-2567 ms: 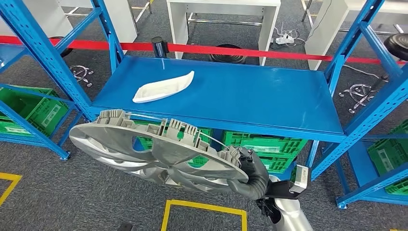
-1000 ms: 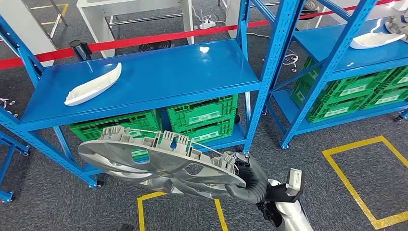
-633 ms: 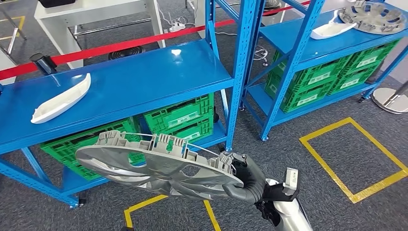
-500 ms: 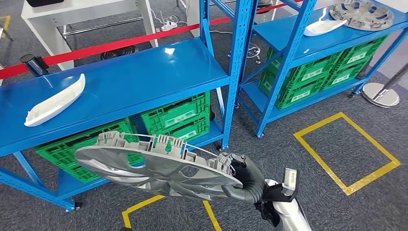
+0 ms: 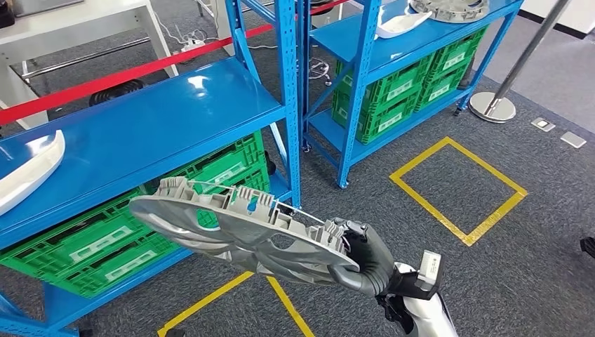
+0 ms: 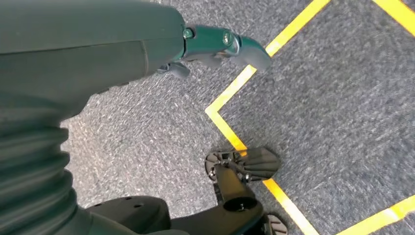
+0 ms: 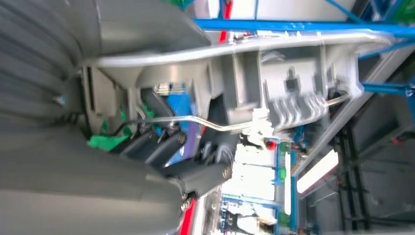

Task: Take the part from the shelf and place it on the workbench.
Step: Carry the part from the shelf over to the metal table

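Since half a second ago the whole head view has swung rightward, so the camera has turned: the blue shelf (image 5: 140, 123) now sits further left and the yellow floor square (image 5: 457, 188) nearer the middle. Held against that, the wheel cover (image 5: 238, 228) keeps its place in front of the body, well off the shelf, tilted with its ribbed back side up. The right hand (image 5: 365, 260) grips its rim at the near right edge; the cover hides most of the fingers. In the right wrist view, dark fingers (image 7: 161, 142) curl around the cover's rim, though the picture is blurred. The left hand (image 6: 215, 44) hangs over the carpet with its fingers loosely extended and nothing in them. A white tray (image 5: 28, 172) on the shelf is cut off by the left edge. Green crates (image 5: 105, 242) sit under the shelf. A second shelf (image 5: 421, 35) further back carries another wheel cover (image 5: 449, 8), cropped at the top.
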